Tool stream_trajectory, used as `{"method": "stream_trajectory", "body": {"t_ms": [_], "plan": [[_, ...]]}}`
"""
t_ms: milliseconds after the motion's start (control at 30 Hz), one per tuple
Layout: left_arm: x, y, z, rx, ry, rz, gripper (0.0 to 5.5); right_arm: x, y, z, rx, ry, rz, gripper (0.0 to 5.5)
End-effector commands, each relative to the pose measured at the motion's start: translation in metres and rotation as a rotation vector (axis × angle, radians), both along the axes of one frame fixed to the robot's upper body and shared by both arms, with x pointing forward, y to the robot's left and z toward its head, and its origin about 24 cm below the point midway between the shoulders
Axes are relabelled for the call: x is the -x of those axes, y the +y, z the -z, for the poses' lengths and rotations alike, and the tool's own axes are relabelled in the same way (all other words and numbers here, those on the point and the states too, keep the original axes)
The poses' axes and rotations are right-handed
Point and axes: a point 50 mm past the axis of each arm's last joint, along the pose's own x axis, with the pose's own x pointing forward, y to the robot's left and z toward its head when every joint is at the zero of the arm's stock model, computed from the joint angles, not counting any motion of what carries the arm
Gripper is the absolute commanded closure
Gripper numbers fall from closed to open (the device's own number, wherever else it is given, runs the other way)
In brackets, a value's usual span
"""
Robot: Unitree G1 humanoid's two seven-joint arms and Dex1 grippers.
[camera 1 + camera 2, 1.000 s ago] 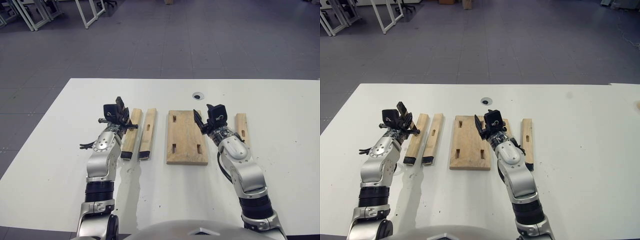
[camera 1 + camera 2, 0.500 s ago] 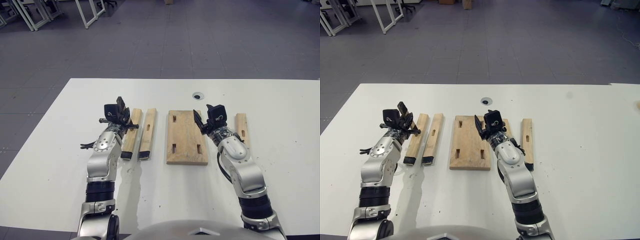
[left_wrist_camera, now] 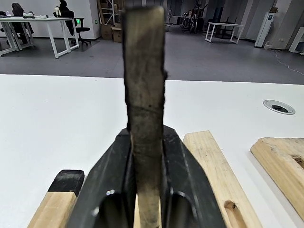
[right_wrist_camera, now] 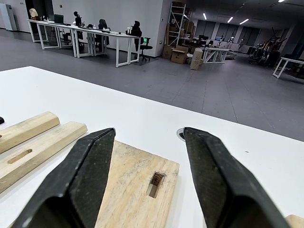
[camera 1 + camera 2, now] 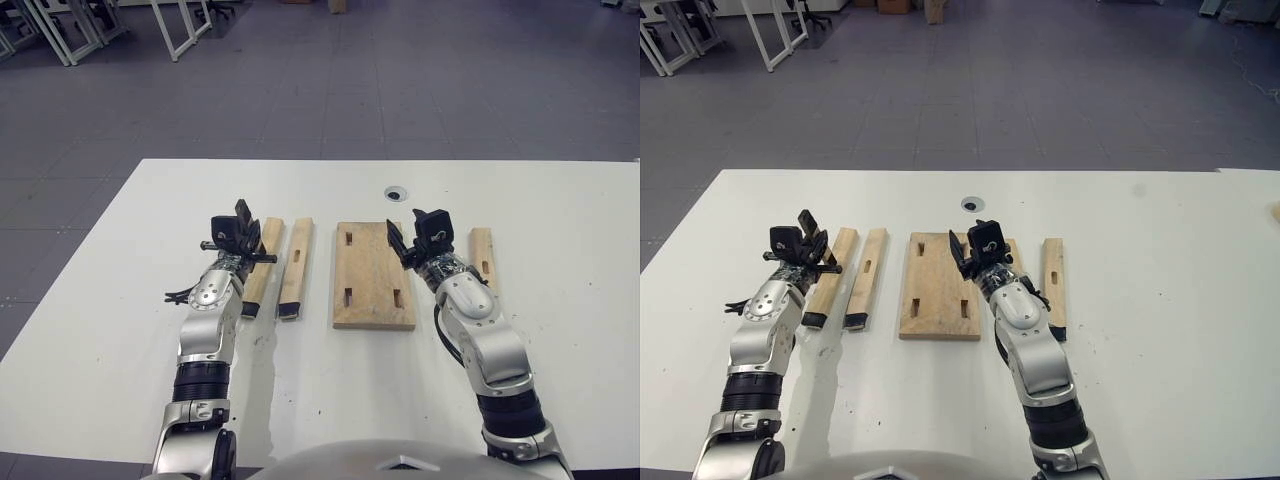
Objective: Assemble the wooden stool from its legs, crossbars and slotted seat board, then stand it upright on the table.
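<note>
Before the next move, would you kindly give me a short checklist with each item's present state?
1. Right gripper open at the seat board right edge: ok.
2. Left gripper shut on a dark strip: ok.
3. Seat board flat, slots facing up: ok.
4. Left legs lying flat beside the board: ok.
5. Far right leg clear of the right arm: cannot tell.

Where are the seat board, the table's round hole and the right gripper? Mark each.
seat board (image 5: 374,275), left eye view, middle of its top face
round hole (image 5: 397,190), left eye view, dark centre
right gripper (image 4: 148,133), right wrist view, midway between fingertips
</note>
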Motion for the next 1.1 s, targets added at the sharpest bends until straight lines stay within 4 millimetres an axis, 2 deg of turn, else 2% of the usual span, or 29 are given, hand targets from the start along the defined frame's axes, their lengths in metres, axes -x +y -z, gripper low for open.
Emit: {"method": "stream_trajectory", "body": {"t_ms": [33,133,333,567,600,767,967,1100], "plan": [[0.039,0.003,0.067,0.034,0.326,-0.047,5.09,-0.001,-0.001,-0.006,0.001,-0.02,0.0,2.87],[0.04,-0.005,0.063,0.057,0.304,-0.049,5.09,-0.004,-0.002,-0.007,0.002,-0.025,0.008,2.87],[0.025,-0.024,0.018,0.084,0.066,-0.077,5.09,-0.005,-0.003,-0.009,0.006,-0.035,0.009,2.87],[0.02,-0.03,0.005,0.016,-0.006,-0.157,5.09,-0.006,-0.002,-0.01,0.018,-0.042,-0.003,2.87],[0.02,-0.03,0.004,0.003,-0.013,-0.163,4.72,-0.006,-0.002,-0.01,0.02,-0.043,-0.003,2.87],[0.015,-0.03,-0.01,0.004,-0.062,-0.157,3.73,-0.006,-0.002,-0.009,0.023,-0.04,0.001,2.87],[0.002,-0.023,-0.076,-0.001,-0.211,-0.199,2.7,-0.005,-0.002,-0.008,0.012,-0.037,0.014,2.87],[-0.004,-0.024,-0.124,-0.044,-0.282,-0.19,2.66,-0.002,0.001,-0.004,0.003,-0.024,0.011,2.87]]}}
